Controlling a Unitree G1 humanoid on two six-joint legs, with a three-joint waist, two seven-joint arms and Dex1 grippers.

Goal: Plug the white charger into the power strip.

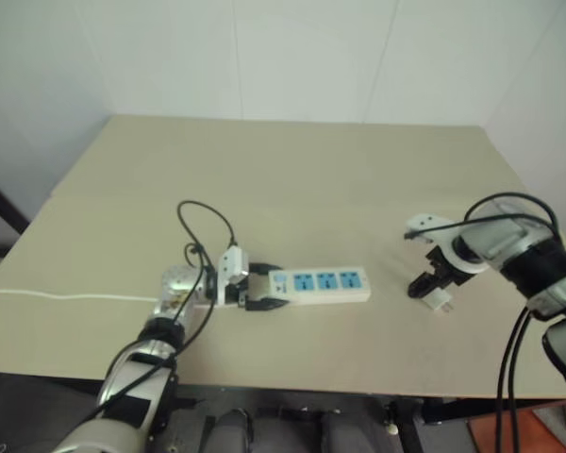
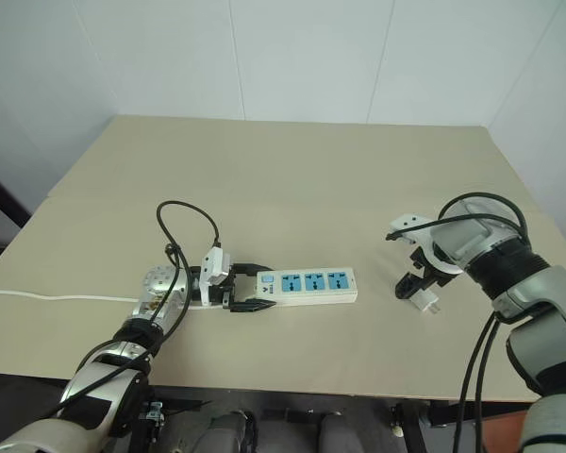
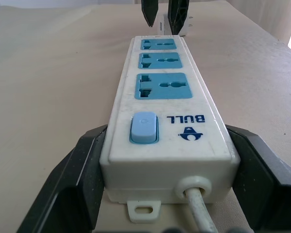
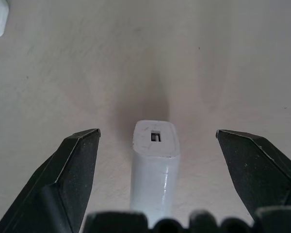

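The power strip [image 1: 325, 283], a white bar with three blue sockets, lies on the beige table in front of me. My left gripper [image 1: 267, 286] is shut on its switch end, one black finger [image 3: 77, 165] against each side. The white charger [image 4: 155, 160] lies on the table to the right of the strip, apart from it. Above it, my right gripper [image 4: 157, 132] points down and stands open. Its fingers straddle the charger [image 2: 424, 302] without touching it.
The strip's thin white cord [image 1: 57, 297] runs left along the table toward its edge. Black cables loop [image 1: 203, 226] above my left wrist and right wrist [image 1: 509, 203]. The table's front edge [image 1: 358, 389] is close below the strip. Bare tabletop lies behind.
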